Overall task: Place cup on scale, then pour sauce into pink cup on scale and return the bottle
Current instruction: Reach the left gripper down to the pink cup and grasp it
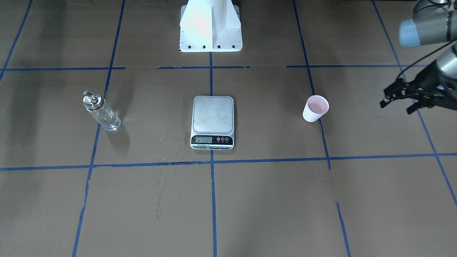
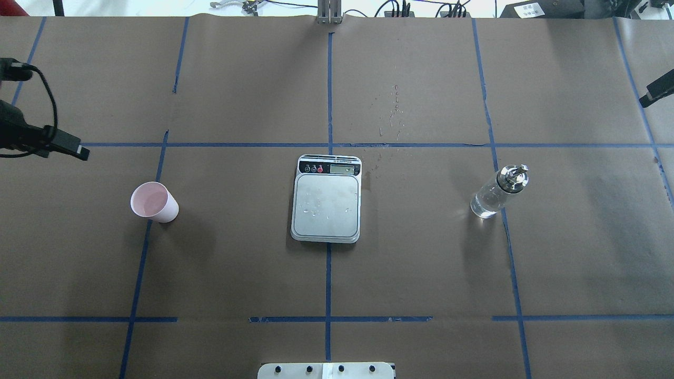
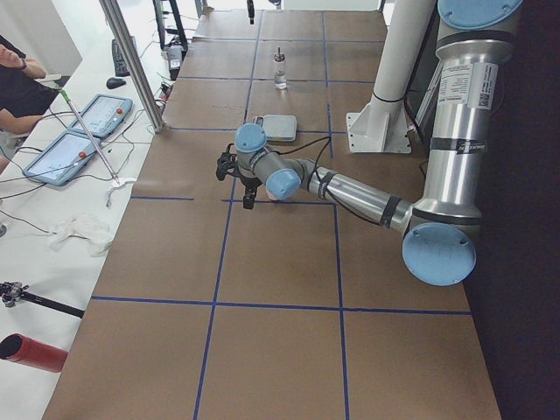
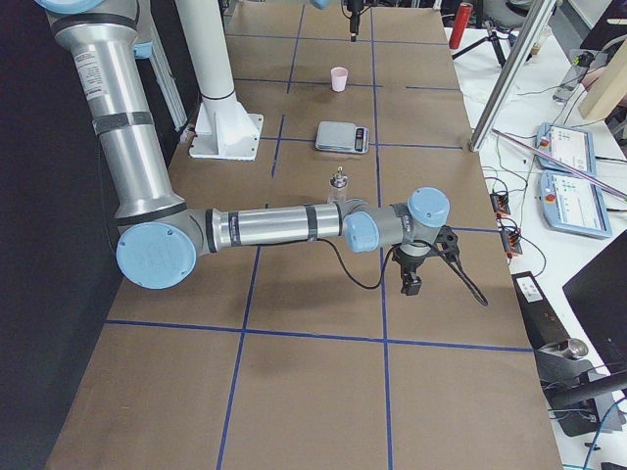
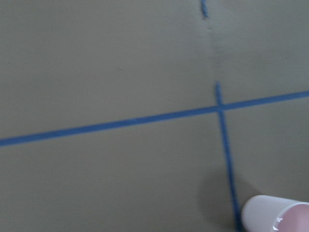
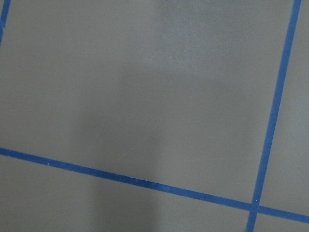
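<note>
The first step had not begun. In the overhead view the pink paper cup stood at the scale's 9 o'clock, the glass bottle at 3 o'clock. The left gripper, fingers spread and empty, hovered at the cup's 10 o'clock. Next it needed to straddle the cup's wall. The right gripper's fingers were spread and empty.

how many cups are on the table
1. The cup stands upright on the table on the robot's left side, apart from the scale; no other shows in any view.

Brown table, blue tape grid; two tablets, red tube nearby.
</note>
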Robot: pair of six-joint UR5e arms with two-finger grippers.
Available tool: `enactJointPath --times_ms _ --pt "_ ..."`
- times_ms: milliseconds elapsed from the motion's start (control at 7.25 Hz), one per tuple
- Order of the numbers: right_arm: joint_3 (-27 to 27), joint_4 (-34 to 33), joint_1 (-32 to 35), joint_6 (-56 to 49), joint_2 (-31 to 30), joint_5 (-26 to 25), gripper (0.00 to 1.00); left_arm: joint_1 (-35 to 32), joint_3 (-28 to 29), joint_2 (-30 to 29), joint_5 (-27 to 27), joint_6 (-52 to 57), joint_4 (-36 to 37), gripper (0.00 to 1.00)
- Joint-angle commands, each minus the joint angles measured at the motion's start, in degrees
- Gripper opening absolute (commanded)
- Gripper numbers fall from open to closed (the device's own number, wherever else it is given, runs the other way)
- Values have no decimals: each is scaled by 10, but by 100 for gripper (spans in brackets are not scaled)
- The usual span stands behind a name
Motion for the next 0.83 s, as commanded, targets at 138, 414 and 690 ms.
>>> enactJointPath --times_ms 138,414,690 --pt "3 49 -8 3 -17 1 100 97 3 -21 10 -92 0 98" --pt "-3 109 -14 18 -35 0 100 103 15 -21 10 -92 -1 98" --pt "-4 109 -19 22 -35 0 100 109 38 -29 10 -91 -4 89"
